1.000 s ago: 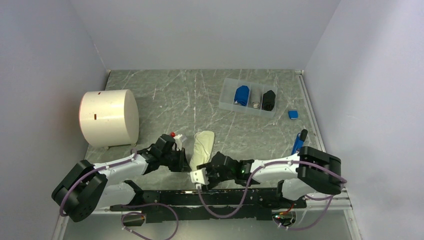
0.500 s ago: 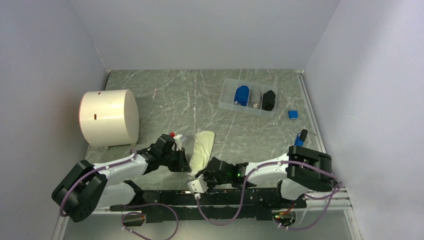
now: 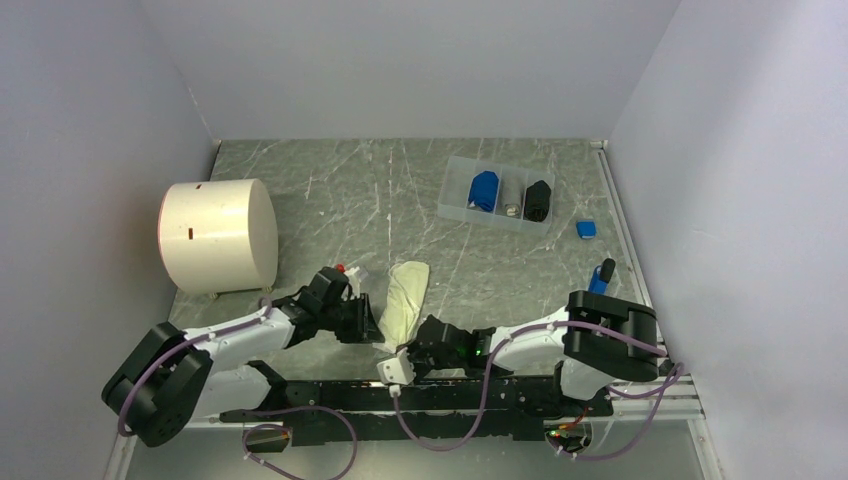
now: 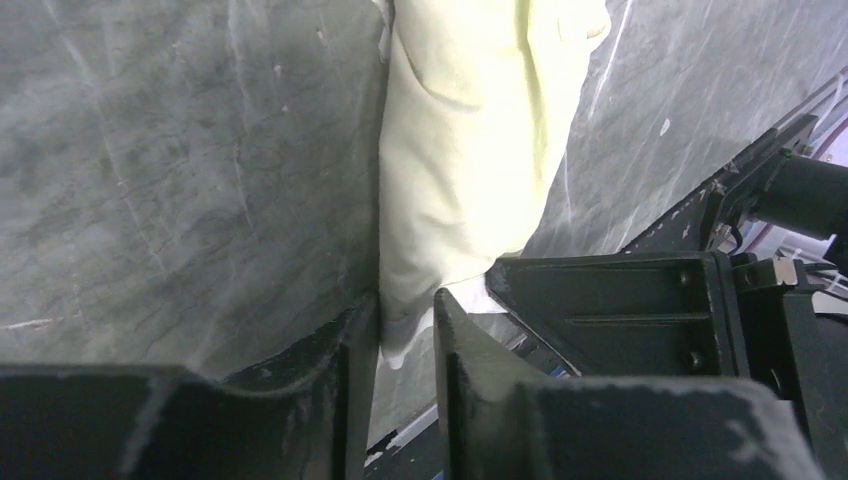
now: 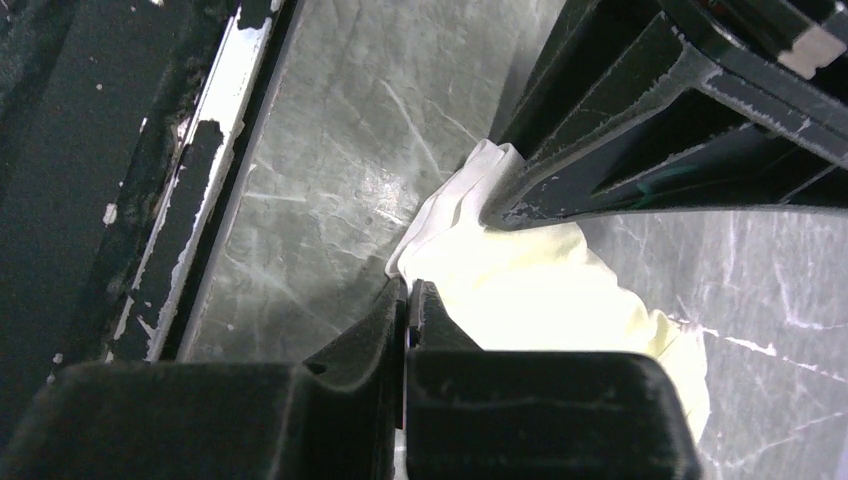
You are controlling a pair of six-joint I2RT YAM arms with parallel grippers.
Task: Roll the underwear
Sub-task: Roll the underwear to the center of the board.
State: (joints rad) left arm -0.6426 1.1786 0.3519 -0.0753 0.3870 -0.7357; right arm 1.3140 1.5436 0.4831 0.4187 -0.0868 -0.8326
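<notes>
The cream-yellow underwear [image 3: 404,297] lies folded into a long strip on the grey table, its near end between my two grippers. In the left wrist view my left gripper [image 4: 405,305] stands slightly open, and the strip's [image 4: 470,150] white-edged corner hangs loosely in the narrow gap. My right gripper [image 5: 408,290] is shut, its tips pinching the near white edge of the cream underwear [image 5: 530,290]. From above, the left gripper [image 3: 372,326] and the right gripper [image 3: 410,352] almost meet there. The blue underwear [image 3: 484,190] sits rolled in the tray.
A clear tray [image 3: 458,195] at the back right also holds a black roll [image 3: 538,200]. A white cylinder [image 3: 218,235] stands at the left. A small blue block [image 3: 586,229] and a blue object [image 3: 600,278] lie near the right wall. A black rail [image 3: 330,396] runs along the near edge.
My right gripper has swung toward the near edge and closed on the cloth's end. My left gripper has loosened from shut to a narrow gap.
</notes>
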